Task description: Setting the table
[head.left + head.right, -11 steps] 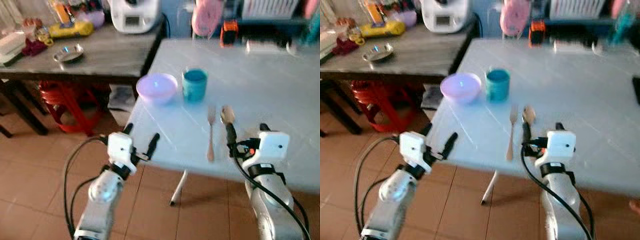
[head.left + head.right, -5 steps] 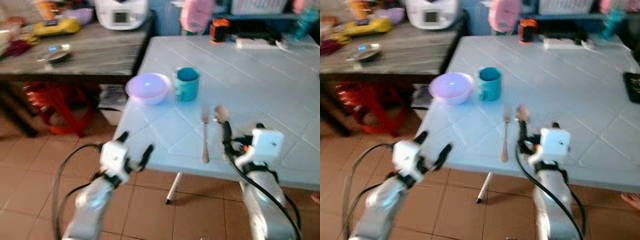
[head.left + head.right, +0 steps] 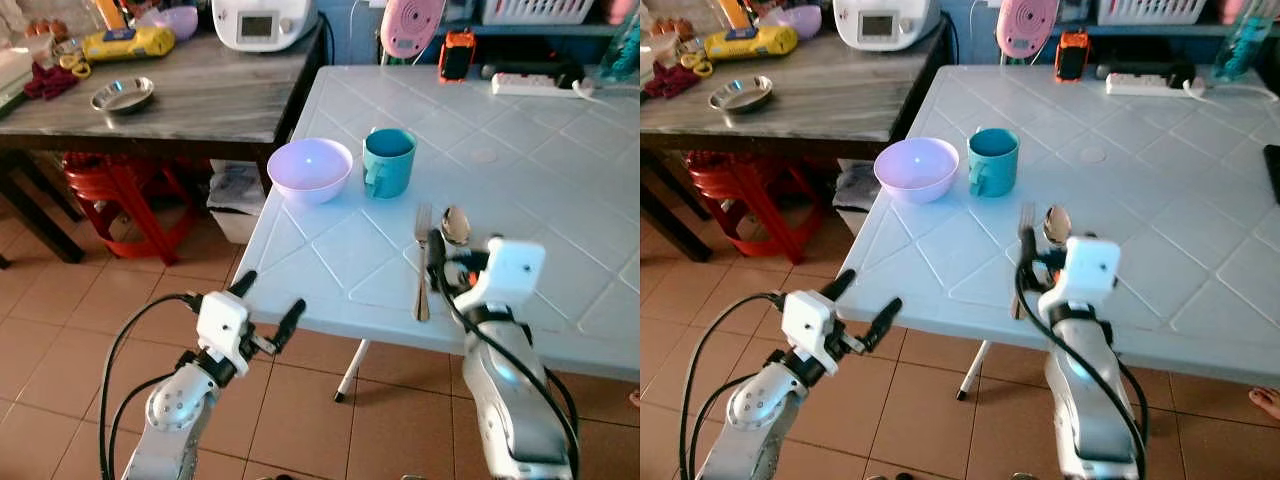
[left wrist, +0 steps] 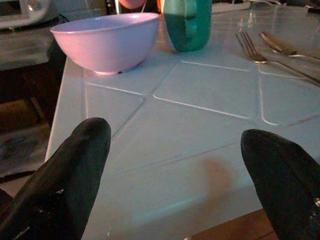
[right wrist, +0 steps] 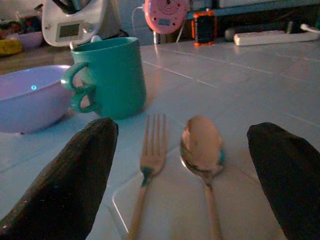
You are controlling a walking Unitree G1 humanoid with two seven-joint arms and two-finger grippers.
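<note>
while both grippers hung wide open (empty), the fork (image 3: 422, 262) and spoon (image 3: 455, 228) lay lengthwise before the right gripper (image 3: 462, 256), nearer.

On the white table (image 3: 520, 170): one lilac bowl (image 3: 310, 170), one teal mug (image 3: 388, 163), one fork (image 3: 422, 262), one spoon (image 3: 456, 227). At its far edge: one pink round gadget (image 3: 411, 24), one orange-and-black device (image 3: 456, 54), one white power strip (image 3: 535, 84). On the wooden table (image 3: 200, 100), far left: one steel dish (image 3: 122, 95), one white appliance (image 3: 265, 22), one yellow tool (image 3: 128, 42). Underneath: one red stool (image 3: 115, 190).
</note>
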